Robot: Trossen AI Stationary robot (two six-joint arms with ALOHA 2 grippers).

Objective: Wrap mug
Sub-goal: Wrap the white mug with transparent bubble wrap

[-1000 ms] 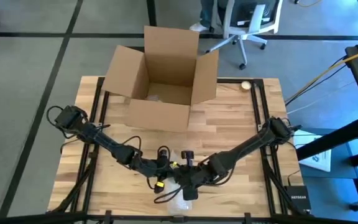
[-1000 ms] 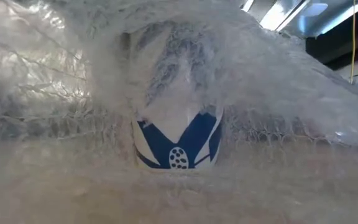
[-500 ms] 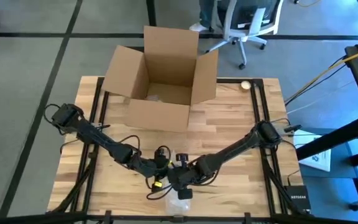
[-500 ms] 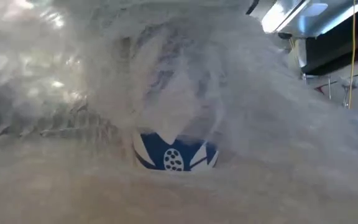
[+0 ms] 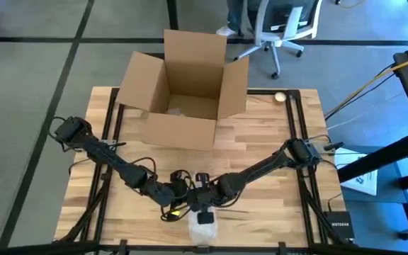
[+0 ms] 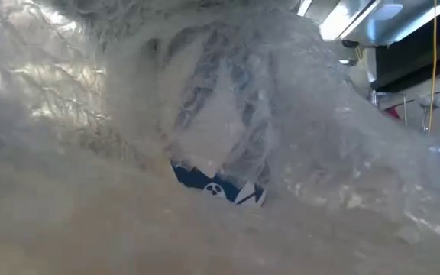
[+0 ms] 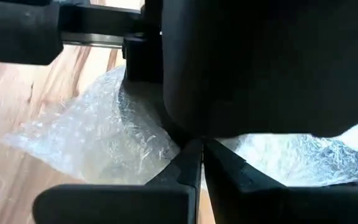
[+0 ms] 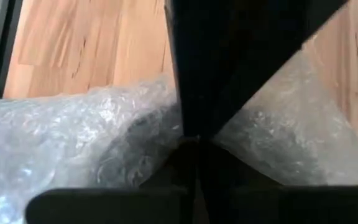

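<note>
The mug [image 6: 218, 164] is seen under bubble wrap [image 5: 204, 227] at the worktop's [image 5: 261, 134] near edge, just before both grippers. The left gripper [image 5: 178, 207] and right gripper [image 5: 202, 206] are met over it, each with fingers clenched on the wrap. An open box [image 5: 183, 92] stands well behind.

"NETGEAR" stands on the small black box [image 5: 339, 224] beside the table.

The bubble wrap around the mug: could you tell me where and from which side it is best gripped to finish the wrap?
Probably the loose edge of the bubble wrap at the table's front, from above: the sheet bunches over the mug, leaving only its blue base bare. Both the left gripper and right gripper crowd there.
</note>
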